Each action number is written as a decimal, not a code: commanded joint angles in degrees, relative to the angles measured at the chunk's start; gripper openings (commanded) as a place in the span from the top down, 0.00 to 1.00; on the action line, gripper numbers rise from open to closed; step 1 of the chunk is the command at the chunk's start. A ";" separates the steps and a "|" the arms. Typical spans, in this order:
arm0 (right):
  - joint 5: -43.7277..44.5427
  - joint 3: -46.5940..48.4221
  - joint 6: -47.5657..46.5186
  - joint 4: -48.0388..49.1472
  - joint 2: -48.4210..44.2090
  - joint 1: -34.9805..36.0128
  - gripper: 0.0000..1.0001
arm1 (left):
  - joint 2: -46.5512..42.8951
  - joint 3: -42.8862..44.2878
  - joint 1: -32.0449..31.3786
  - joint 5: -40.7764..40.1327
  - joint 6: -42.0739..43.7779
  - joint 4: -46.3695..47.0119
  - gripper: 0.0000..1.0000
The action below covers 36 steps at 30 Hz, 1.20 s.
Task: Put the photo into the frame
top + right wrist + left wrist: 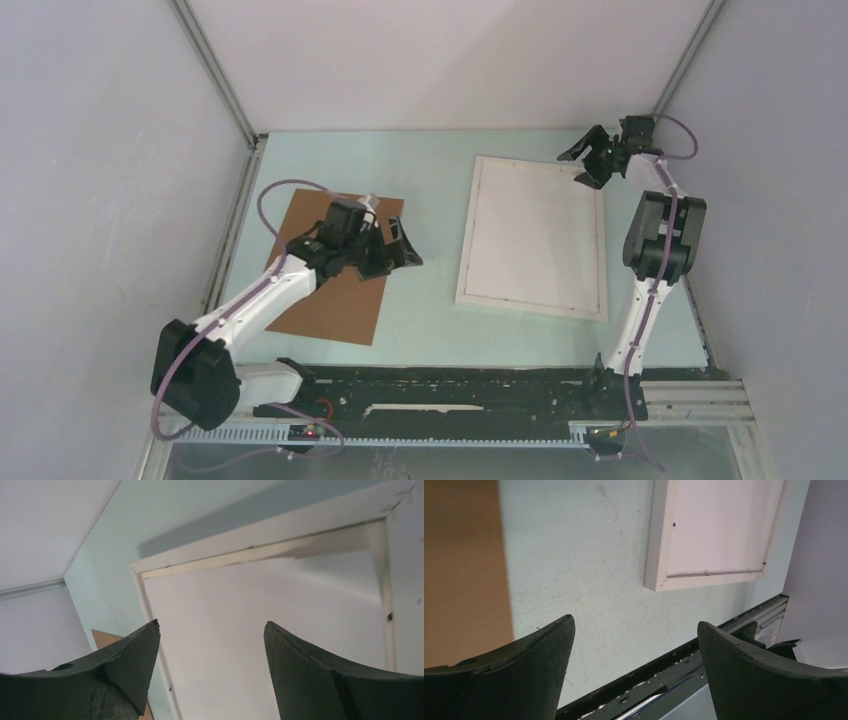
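Matte green table (pixel 430 300) bears thin white rectangular frame (pixel 466 240); left hand (pixel 400 246), right hand (pixel 582 166) released.

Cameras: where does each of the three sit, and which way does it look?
Top external: above and behind the arms, looking down on the table, the frame and the brown board; both arms show.
Left wrist: on the left arm, facing the frame's near corner; left gripper open.
Right wrist: at the frame's far end, looking across it; right gripper open.
Shared: all see frame and board.
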 commanded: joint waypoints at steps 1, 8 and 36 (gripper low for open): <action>4.62 -0.64 -3.86 -5.93 -12.98 4.45 0.16 | -6.54 1.38 4.76 -5.09 3.69 -6.63 0.00; -3.29 -24.33 3.64 8.62 -25.80 22.17 0.19 | -13.50 -0.75 15.61 -11.63 5.53 -15.03 0.00; -8.31 -27.25 12.76 26.83 -9.22 48.86 0.17 | 15.01 10.83 60.07 -17.23 10.55 -7.01 0.00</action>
